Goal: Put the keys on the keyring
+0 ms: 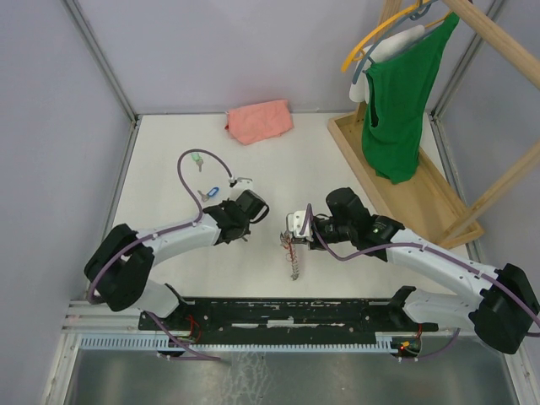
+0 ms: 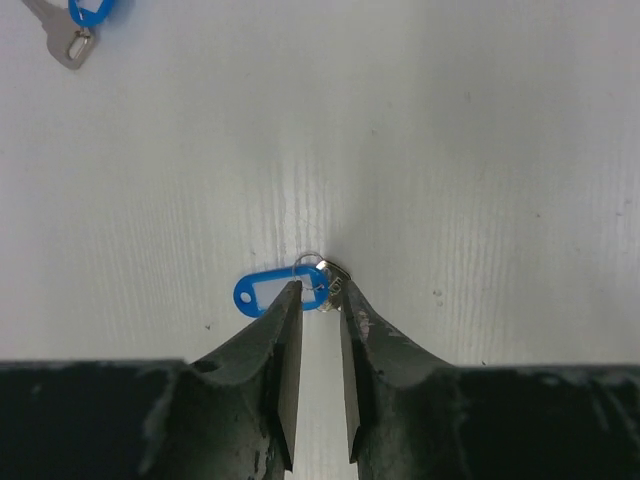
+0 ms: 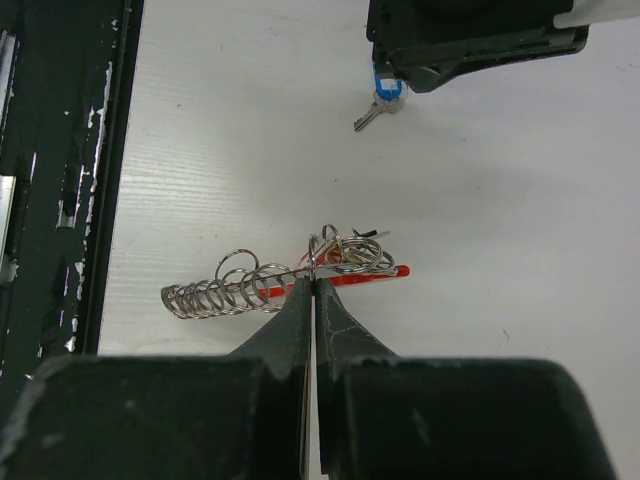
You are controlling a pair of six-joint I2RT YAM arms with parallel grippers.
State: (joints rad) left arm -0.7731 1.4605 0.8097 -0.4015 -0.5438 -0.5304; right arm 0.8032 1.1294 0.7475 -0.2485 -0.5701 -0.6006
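Note:
My left gripper (image 2: 320, 290) points down at the table with its jaws slightly parted. A silver key with a blue tag (image 2: 262, 293) lies at its fingertips, and its metal head (image 2: 336, 283) sits between them. The same key (image 3: 375, 112) shows below the left gripper in the right wrist view. A second blue-tagged key (image 1: 211, 192) and a green-tagged key (image 1: 198, 160) lie further back on the left. My right gripper (image 3: 314, 278) is shut on a keyring (image 3: 316, 255) at the end of a row of rings (image 3: 225, 290) beside a red strip (image 3: 385, 272).
A pink cloth (image 1: 259, 121) lies at the back of the table. At the right stands a wooden rack (image 1: 396, 181) with a green garment (image 1: 403, 101) on a hanger. A black rail (image 1: 278, 312) runs along the near edge.

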